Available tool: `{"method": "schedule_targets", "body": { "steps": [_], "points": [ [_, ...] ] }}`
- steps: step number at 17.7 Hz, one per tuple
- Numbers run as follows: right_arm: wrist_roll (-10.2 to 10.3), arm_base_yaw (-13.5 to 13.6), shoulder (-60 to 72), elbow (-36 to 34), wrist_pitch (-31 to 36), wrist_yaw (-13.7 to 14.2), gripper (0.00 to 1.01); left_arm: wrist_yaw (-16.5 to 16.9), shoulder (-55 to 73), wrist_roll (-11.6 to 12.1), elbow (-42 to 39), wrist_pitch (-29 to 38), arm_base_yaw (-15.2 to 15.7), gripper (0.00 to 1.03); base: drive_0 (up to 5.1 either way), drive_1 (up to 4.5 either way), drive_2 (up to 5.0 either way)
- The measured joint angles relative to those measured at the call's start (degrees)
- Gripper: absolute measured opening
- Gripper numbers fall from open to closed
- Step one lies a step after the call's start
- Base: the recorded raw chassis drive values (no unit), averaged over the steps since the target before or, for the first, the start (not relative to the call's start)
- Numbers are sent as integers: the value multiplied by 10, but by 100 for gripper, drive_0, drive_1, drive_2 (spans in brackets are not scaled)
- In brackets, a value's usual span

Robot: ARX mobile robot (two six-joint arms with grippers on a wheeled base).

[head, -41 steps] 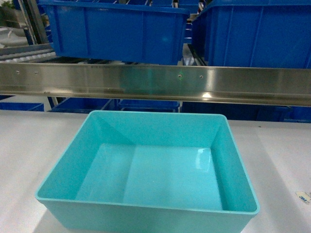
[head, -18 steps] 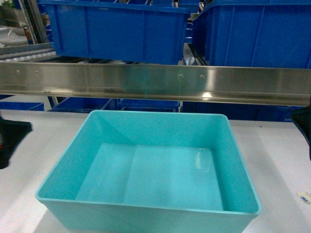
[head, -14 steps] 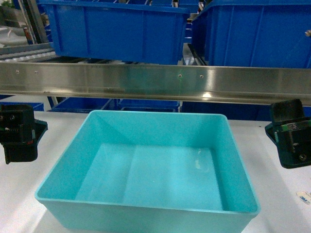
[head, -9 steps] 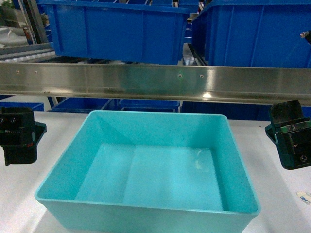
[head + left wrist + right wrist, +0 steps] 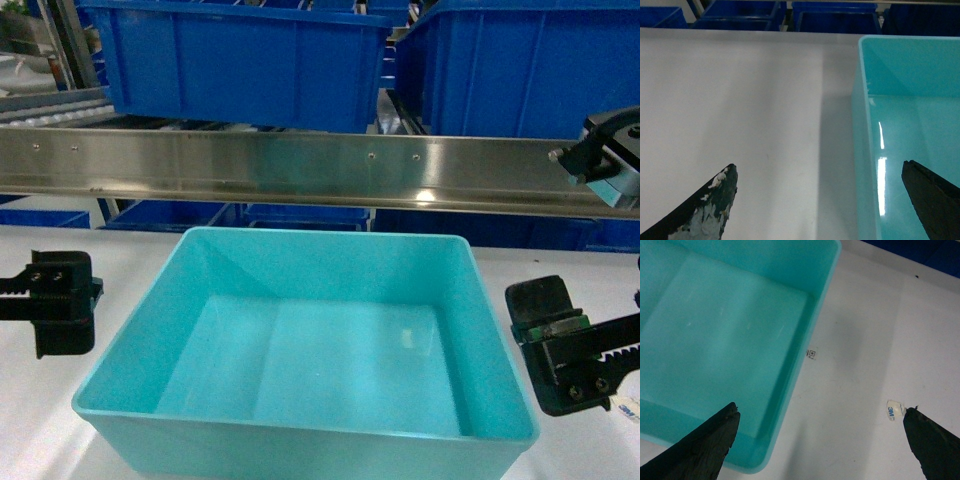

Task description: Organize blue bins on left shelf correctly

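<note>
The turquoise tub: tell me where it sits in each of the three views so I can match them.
Head: turquoise tub fills the lower centre, on the white table.
Left wrist: it takes the right side, left wall and rim showing.
Right wrist: it covers the upper left, right rim running diagonally.
Shared landmark: the tub's rolled rim against the white table.

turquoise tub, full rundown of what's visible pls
The turquoise tub is a light turquoise rectangular bin, plastic by its look, with smooth tapered walls, a flat rolled rim and a glossy inside that catches light streaks. It is empty and sits upright on the white table, just in front of the steel shelf rail. Nothing grips it: the left gripper is to the left of its left wall, open, and the right gripper is just outside its right wall, open.
</note>
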Motion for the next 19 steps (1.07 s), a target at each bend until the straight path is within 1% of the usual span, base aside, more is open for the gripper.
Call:
{"method": "schedule_targets", "body": {
  "steps": [1,3,4,6,9,13,14,15,16,18,19],
  "points": [
    [0,2,0,3,3,-1,98,-5,14,0,11,4,-9,98,0,0,0],
    [2,-4,10,3,9,-4,98,-16,45,1,32,1,-30,98,0,0,0],
    [7,-4,21,4,14,-4,98,-21,59,1,36,3,-38,98,0,0,0],
    [11,-3,43,7,18,1,98,-25,75,0,47,-2,-52,98,0,0,0],
    [14,-3,71,25,9,1,98,-32,80,0,68,-3,-58,98,0,0,0],
    [22,-3,117,49,-2,16,98,-40,104,-5,69,6,-63,98,0,0,0],
    [21,-3,132,56,3,25,98,-39,113,-12,72,-2,-61,98,0,0,0],
    [21,-3,144,63,7,25,98,-23,119,-26,80,-29,-58,98,0,0,0],
    [21,-3,159,68,5,26,98,-16,125,-31,82,-21,-57,98,0,0,0],
    [22,-2,190,74,12,33,98,-13,130,-37,93,-15,-56,98,0,0,0],
    [26,-3,205,75,19,34,98,-14,134,-38,98,-17,-60,98,0,0,0]
  ]
}}
